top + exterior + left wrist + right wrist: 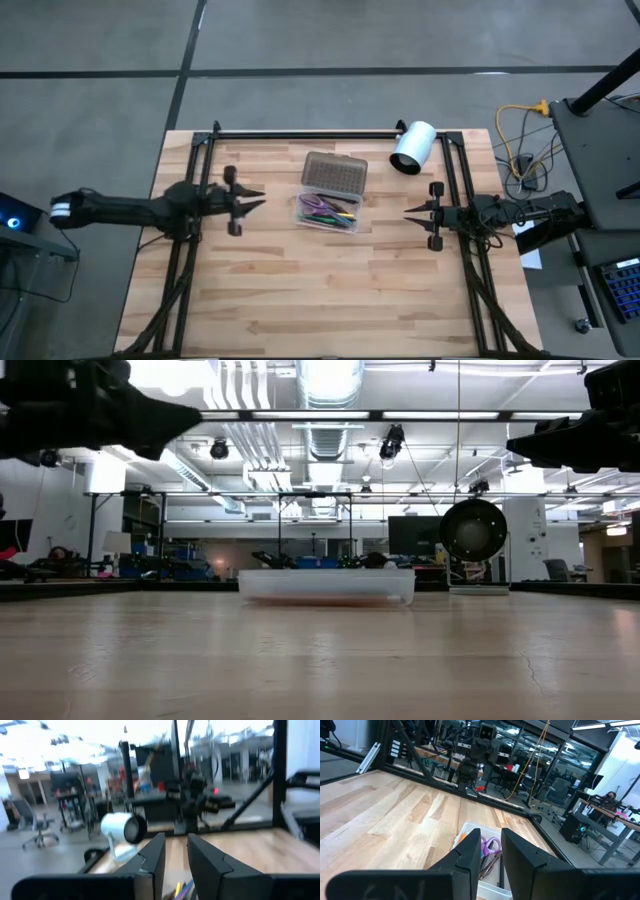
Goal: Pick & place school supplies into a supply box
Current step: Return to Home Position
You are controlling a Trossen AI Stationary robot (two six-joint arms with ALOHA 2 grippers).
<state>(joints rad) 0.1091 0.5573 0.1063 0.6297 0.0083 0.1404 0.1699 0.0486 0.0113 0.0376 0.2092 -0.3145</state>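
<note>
The left gripper is held above the table, at 9 o'clock from the supply box. Its fingers are parted by a narrow gap and nothing is gripped between them. The right gripper is held at 3 o'clock from the box, likewise narrowly parted and empty. Both grippers are pointed inward at the box, and a strip of bare wood is left between each pair of fingertips and the nearest box wall. In the low view both are seen raised well clear of the table surface, in the upper corners.

The supply box is set near the table's centre and lies open. The dotted grey-brown lid is folded back toward 12 o'clock and the clear tray is turned toward 6 o'clock. The school supplies are contained inside the tray: purple-handled scissors are seen toward its 9 o'clock end, with pens and pencils laid lengthwise beside them.

A white desk lamp is standing at about 2 o'clock from the box, close to the 12 o'clock edge and apart from the lid. A black frame rail is run along the 12 o'clock edge, and further rails are run down the 9 and 3 o'clock sides beneath the arms. The widest stretch of bare wood is found between the box and the 6 o'clock edge.
</note>
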